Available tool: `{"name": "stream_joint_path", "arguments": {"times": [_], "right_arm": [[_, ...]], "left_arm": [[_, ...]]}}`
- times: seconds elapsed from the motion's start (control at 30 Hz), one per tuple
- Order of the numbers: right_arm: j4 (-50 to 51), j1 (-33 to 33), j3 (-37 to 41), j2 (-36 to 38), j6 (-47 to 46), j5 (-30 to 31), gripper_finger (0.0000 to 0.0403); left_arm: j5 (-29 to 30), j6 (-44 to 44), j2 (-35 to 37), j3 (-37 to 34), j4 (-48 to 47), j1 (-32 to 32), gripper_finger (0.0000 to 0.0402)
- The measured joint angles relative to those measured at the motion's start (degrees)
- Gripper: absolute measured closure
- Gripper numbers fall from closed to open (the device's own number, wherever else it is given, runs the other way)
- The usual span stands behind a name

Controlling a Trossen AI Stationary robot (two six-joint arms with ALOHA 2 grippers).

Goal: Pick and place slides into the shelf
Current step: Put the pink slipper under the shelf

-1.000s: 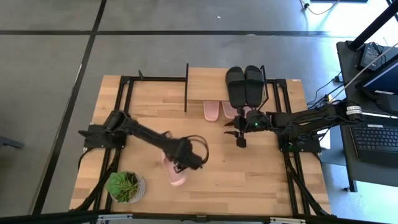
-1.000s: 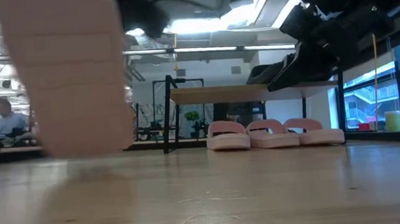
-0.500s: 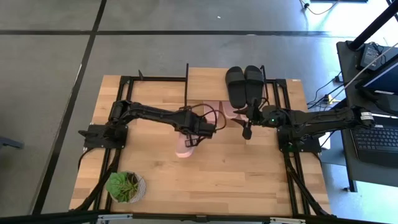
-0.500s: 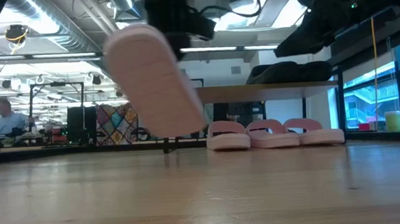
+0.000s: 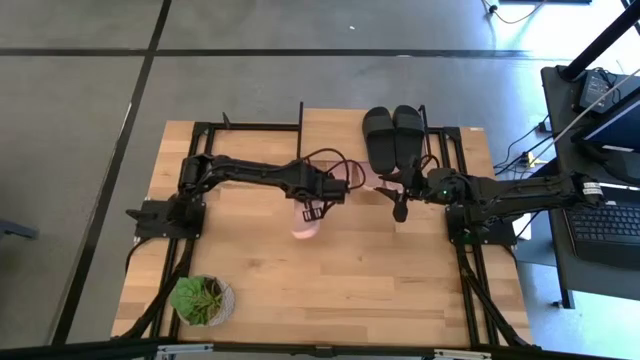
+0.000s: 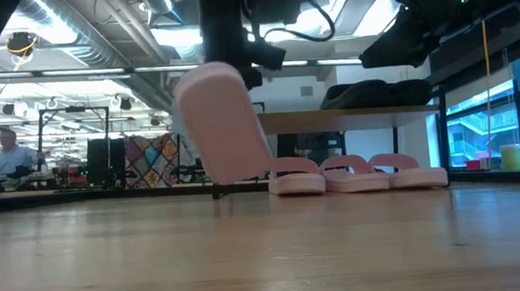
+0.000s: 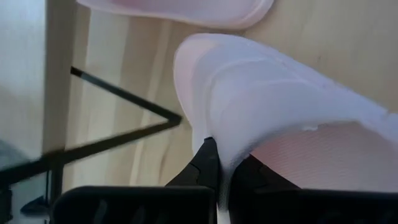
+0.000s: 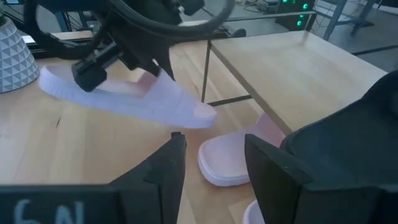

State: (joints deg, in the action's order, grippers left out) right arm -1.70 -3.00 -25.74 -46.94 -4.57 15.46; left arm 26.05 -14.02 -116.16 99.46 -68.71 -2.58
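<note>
Light pink foam slide (image 5: 306,219): mid-frame, lifted off the wooden bench (image 5: 400,280), toe angled down | left claw (image 5: 318,203): clamped on its strap | low plank-top shelf (image 5: 335,135): just above in frame, long axis pointing toward it | right claw (image 5: 393,196): fingers apart, empty, beside the black slides (image 5: 393,135).

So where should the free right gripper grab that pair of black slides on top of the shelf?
Probably by a strap. The black slides lie flat, side by side on the shelf top, straps up, so the open right gripper could descend from above and pinch one arched strap. The left gripper holds a pink slide.
</note>
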Motion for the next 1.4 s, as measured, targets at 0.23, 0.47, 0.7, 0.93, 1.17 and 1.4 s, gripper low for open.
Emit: {"name": "stream_joint_path", "arguments": {"times": [0.23, 0.47, 0.7, 0.93, 1.17, 1.4], "right_arm": [[0.0, 0.0, 0.0, 0.0, -0.1, 0.0, 0.0237], [0.0, 0.0, 0.0, 0.0, -1.1, 0.1, 0.0237], [-0.1, 0.0, 0.0, 0.0, -1.6, 0.1, 0.0237], [-0.1, 0.0, 0.0, 0.0, -2.6, 0.1, 0.0237], [0.3, 0.0, 0.0, 0.0, -2.8, 0.0, 0.0237], [0.4, 0.0, 0.0, -0.1, -2.9, 0.0, 0.0237]], "left_arm": [[-0.1, 0.9, 0.0, -3.7, 6.1, -0.4, 0.0401], [0.3, 0.7, 0.0, -7.1, 8.1, -1.6, 0.0401], [-0.1, 0.9, 0.1, -10.3, 13.4, -1.9, 0.0401], [0.0, 0.7, 0.0, -10.5, 18.4, -2.1, 0.0363], [-0.2, 0.7, 0.0, -10.5, 22.3, -1.6, 0.0333], [-0.2, 0.7, 0.0, -10.5, 22.0, -1.8, 0.0314]]}}
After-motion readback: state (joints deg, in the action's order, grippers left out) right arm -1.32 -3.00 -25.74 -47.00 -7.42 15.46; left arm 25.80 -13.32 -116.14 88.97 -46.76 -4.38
